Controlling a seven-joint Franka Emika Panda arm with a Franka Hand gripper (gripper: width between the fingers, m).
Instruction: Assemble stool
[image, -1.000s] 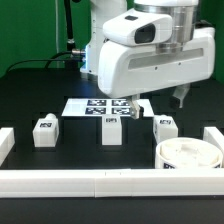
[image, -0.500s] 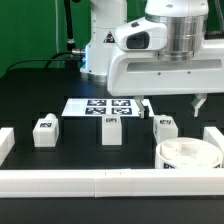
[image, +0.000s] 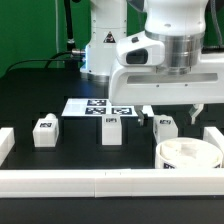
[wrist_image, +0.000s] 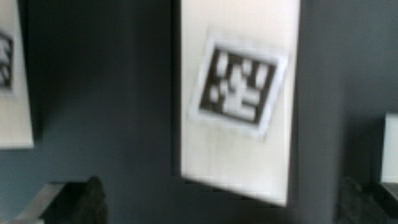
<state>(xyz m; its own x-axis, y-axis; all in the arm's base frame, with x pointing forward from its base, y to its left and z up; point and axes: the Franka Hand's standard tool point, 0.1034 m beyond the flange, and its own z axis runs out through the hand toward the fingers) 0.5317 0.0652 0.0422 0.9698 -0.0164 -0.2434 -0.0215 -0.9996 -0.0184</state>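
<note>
The arm (image: 165, 50) comes down from 12 o'clock in the exterior view, with its wrist upright and the hand (image: 171, 114) pointing straight at the black tabletop (image: 40, 90). The hand is open and holds nothing. Its two dark fingers (image: 146, 113) stand wide apart, and the third leg (image: 165, 129) shows between them, just under their tips. Whether a tip touches that leg cannot be told.

The stool's parts lie loose. The middle leg (image: 112, 130) stands at 9 o'clock from the third leg, and the outer leg (image: 44, 132) stands farther out along the same line; all three lie flat and apart from one another. The round seat (image: 188, 155) lies at 5 o'clock from the third leg, near it, inside the white border bars (image: 100, 182). The marker board (image: 95, 106) lies flat at 12 o'clock from the middle leg.

The wrist view shows a blurred, tagged white block (wrist_image: 237, 95) close under the camera, with two dark fingertips (wrist_image: 71, 200) near it.
</note>
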